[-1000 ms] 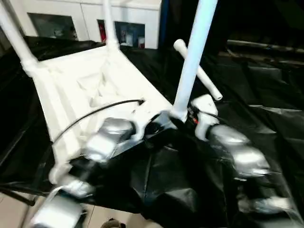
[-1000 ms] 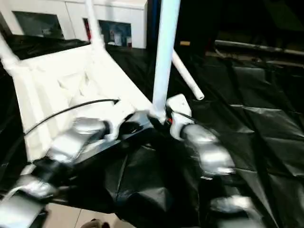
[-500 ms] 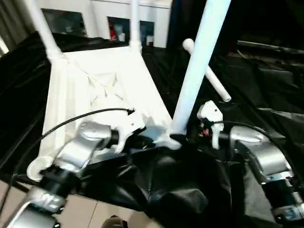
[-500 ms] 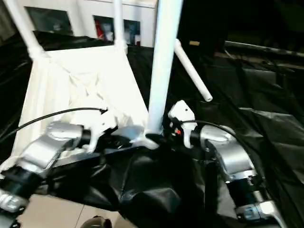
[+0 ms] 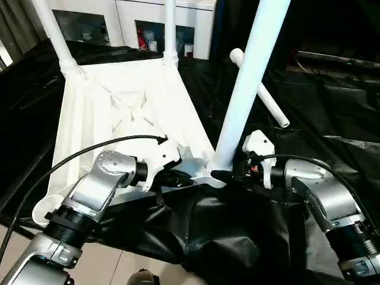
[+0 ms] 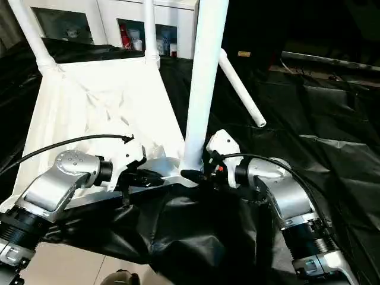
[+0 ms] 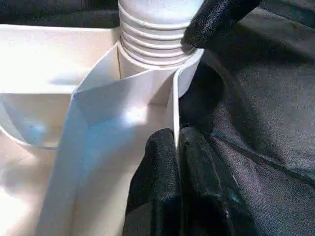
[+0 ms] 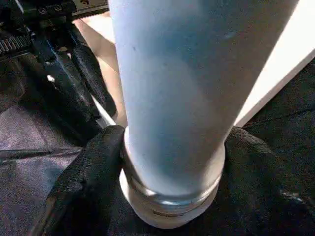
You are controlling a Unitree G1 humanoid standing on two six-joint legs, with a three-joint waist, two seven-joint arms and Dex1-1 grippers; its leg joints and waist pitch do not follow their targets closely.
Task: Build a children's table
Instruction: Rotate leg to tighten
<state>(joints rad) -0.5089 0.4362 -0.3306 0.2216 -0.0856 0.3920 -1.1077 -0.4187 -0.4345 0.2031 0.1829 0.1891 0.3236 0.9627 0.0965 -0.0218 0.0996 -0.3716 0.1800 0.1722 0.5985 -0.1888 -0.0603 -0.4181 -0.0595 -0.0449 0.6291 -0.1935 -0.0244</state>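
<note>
The upturned tabletop (image 5: 119,113) on the black sheet (image 5: 309,107) is pinched at its thin rim wall by the left gripper (image 7: 176,147), while the light, stiff, slick-looking leg (image 5: 246,89) is clasped at its ribbed base by the right gripper (image 8: 170,147), the surest hold.

One white tabletop (image 5: 119,107) lying upside down, three white legs (image 5: 252,77) standing upright in its corner sockets, one further leg (image 5: 261,89) lying loose on one black sheet (image 5: 332,107), two grippers, left (image 5: 178,177) and right (image 5: 228,176), one white cabinet (image 5: 148,24) behind.
</note>
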